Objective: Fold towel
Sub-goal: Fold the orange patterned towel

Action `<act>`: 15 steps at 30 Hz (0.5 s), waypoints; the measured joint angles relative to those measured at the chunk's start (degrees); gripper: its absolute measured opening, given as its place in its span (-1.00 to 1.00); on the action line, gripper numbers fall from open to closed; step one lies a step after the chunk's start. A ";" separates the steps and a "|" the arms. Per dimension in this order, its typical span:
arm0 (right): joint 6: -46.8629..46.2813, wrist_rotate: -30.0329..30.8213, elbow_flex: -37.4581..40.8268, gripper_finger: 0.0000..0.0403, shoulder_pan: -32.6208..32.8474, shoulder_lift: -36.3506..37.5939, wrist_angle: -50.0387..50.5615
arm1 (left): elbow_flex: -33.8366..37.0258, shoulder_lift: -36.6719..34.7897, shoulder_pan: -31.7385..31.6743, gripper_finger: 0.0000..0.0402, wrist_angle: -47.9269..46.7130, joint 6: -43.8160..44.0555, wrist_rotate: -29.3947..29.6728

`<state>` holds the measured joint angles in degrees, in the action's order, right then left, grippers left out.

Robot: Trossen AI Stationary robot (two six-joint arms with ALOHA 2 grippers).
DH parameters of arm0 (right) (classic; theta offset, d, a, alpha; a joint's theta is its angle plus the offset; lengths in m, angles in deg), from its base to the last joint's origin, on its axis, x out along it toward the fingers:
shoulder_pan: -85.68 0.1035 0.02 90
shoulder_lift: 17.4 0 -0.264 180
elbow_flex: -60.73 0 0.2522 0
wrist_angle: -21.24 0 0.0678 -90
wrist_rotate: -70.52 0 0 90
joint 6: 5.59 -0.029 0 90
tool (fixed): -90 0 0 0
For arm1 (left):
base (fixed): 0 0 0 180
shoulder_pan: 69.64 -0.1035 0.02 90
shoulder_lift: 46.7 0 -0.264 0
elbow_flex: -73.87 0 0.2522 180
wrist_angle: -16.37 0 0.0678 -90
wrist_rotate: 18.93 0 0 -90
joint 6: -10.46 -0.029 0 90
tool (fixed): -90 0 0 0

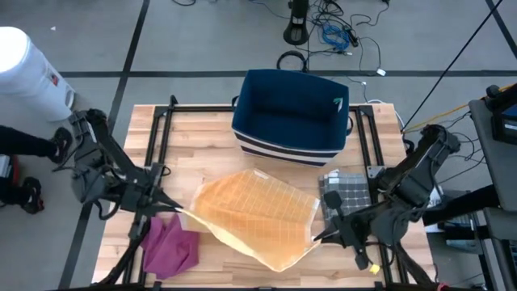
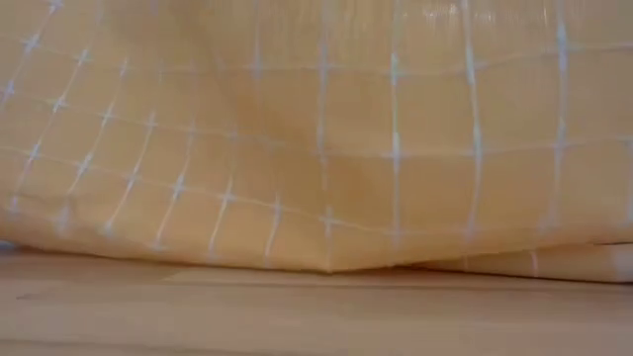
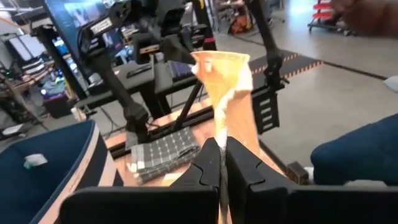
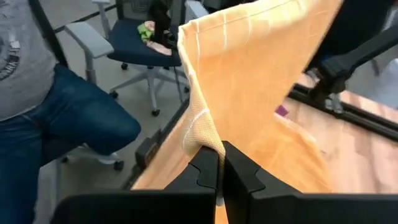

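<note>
No words or labels can be read anywhere. A dark blue basket (image 1: 291, 113) sits at the upper middle of the high view, with a small pale green thing (image 1: 338, 103) inside near its right wall. The orange towel (image 1: 254, 217) with thin white lines is in the lower middle of that view, held up between the 2 arms. The left gripper (image 1: 174, 210) pinches the towel's left corner, its 2 fingers shut tight on the cloth. The right gripper (image 1: 317, 235) pinches the right corner the same way, jaws closed on the cloth. A purple cloth (image 1: 170, 246) lies at the lower left on the wooden table (image 1: 202, 129). A folded grey checked cloth (image 1: 346, 191) lies at the right, just beside the towel. In the low view the towel fills most of the frame.
</note>
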<state>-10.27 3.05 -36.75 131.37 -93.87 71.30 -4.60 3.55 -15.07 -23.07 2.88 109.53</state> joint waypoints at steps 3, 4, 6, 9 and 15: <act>-0.27 -0.32 0.00 -1.00 0.02 -1.17 -1.51 | 0.00 0.00 -1.21 -0.99 -1.53 1.30 0.15; -0.27 -0.31 0.00 -1.00 0.04 -1.54 -2.33 | 0.00 0.00 -1.73 -0.99 -2.37 2.08 0.56; -0.56 -0.28 0.00 -1.00 0.02 -2.43 -3.19 | 0.00 0.05 -2.81 -0.99 -4.73 4.33 1.61; -1.29 -0.20 0.00 -1.00 -0.03 -4.11 -3.32 | 0.00 0.57 -4.65 -0.99 -10.05 9.21 1.68; -11.00 -0.07 0.00 -1.00 -2.58 -7.70 3.95 | 0.00 3.58 -8.04 -0.99 -20.07 18.36 1.17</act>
<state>-21.27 2.99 -36.75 128.80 -101.56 75.25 -4.60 7.13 -23.10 -43.14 21.24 110.70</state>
